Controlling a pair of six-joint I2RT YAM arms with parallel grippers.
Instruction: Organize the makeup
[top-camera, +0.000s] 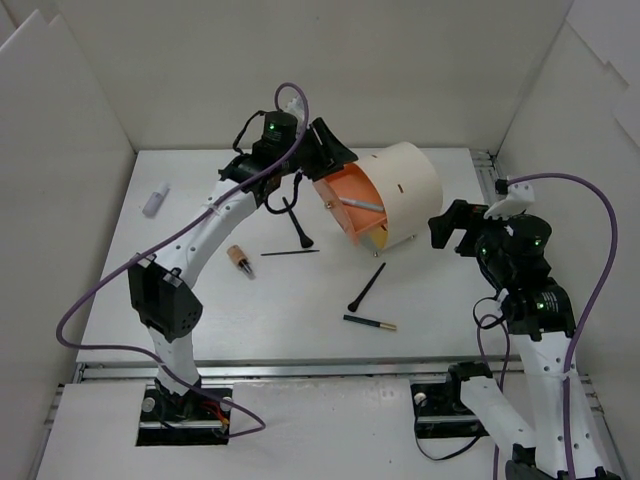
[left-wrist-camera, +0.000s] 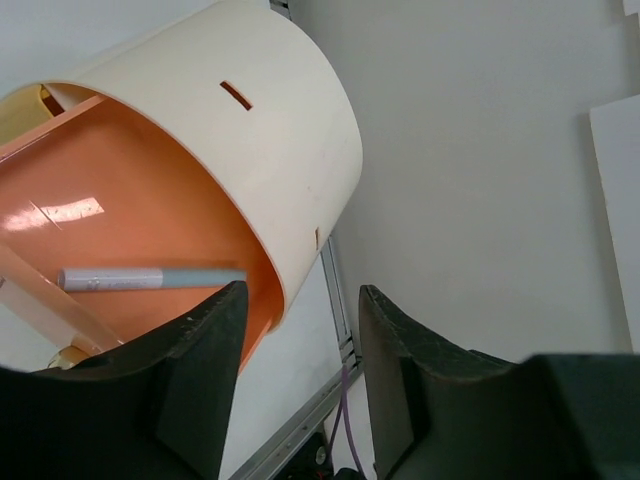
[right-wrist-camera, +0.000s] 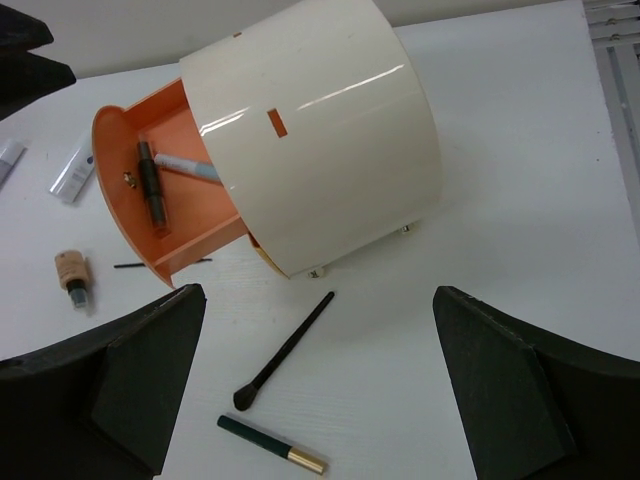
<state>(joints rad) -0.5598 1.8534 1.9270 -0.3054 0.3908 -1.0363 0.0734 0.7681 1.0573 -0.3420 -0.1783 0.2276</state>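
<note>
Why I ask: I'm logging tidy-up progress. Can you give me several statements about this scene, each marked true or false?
1. The pale slim pen lies inside the orange drawer. True.
2. The dark gold-ended pencil is in that drawer. False: it lies on the white table, beside a black brush.
3. The right gripper is open and holds nothing. True.
4. The white tube rests against the big cream cylinder. False: it lies at the table's far left, well apart from the cylinder.
</note>
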